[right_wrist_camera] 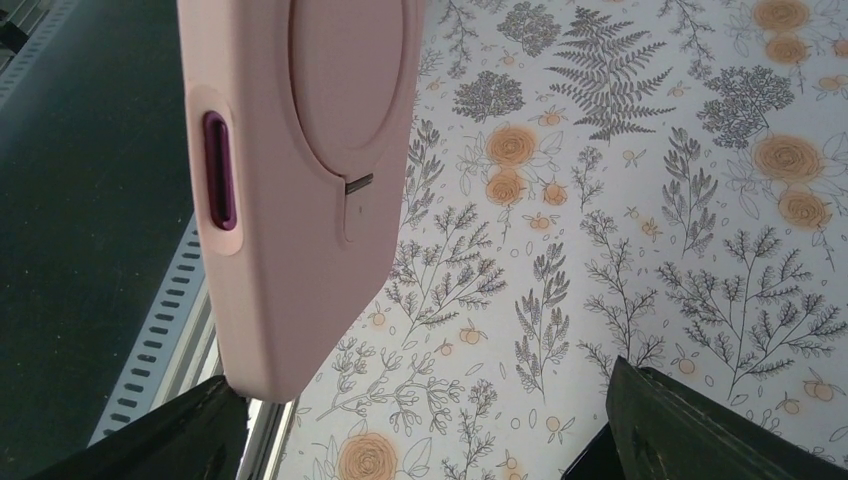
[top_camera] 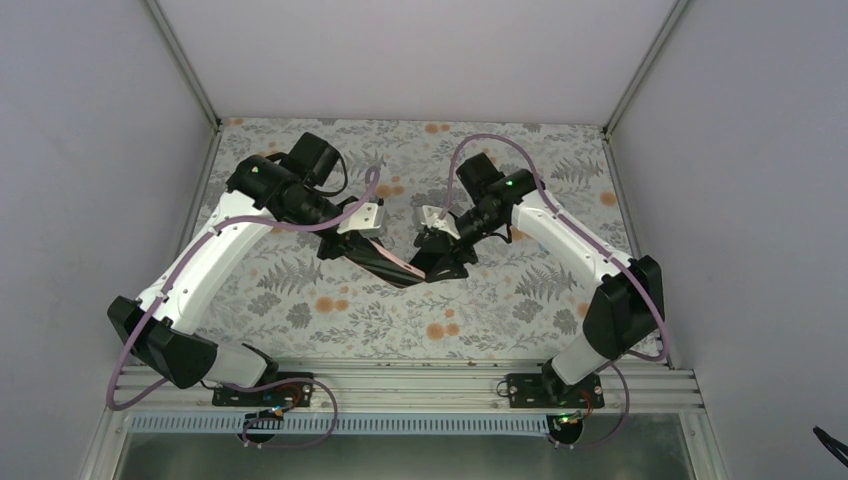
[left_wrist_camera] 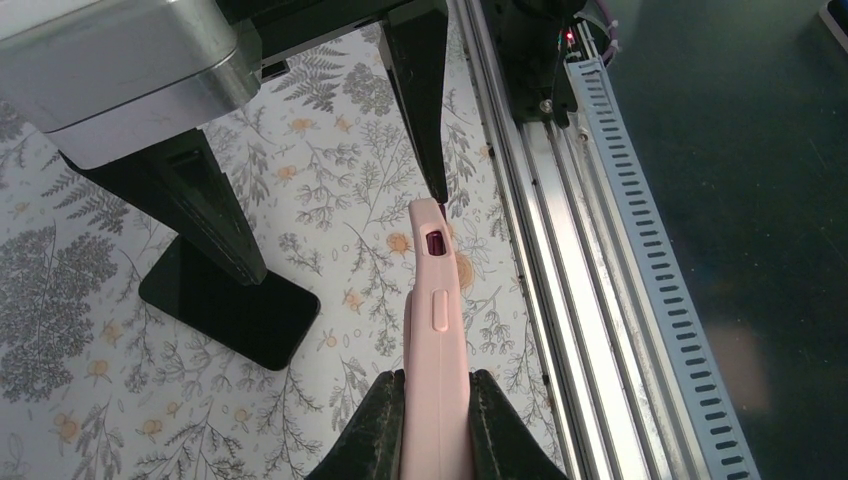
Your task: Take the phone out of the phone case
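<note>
My left gripper (left_wrist_camera: 435,385) is shut on the pink phone case (left_wrist_camera: 436,300) and holds it on edge above the table; the case's side cut-out shows a purple inside. The black phone (left_wrist_camera: 230,310) lies flat on the floral table, apart from the case. My right gripper (right_wrist_camera: 420,380) is open wide. One of its fingers (left_wrist_camera: 215,215) hangs over the phone, the other has its tip at the case's far end. In the right wrist view the case (right_wrist_camera: 300,150) hangs by the left finger, and the phone's corner (right_wrist_camera: 587,464) shows under the right finger. In the top view both grippers meet at mid-table (top_camera: 440,262).
The floral table cover (top_camera: 330,310) spreads around both arms. The aluminium rail (left_wrist_camera: 560,260) and the slotted cable duct (left_wrist_camera: 650,250) run along the near edge, away from the case. Grey walls enclose the left, right and back.
</note>
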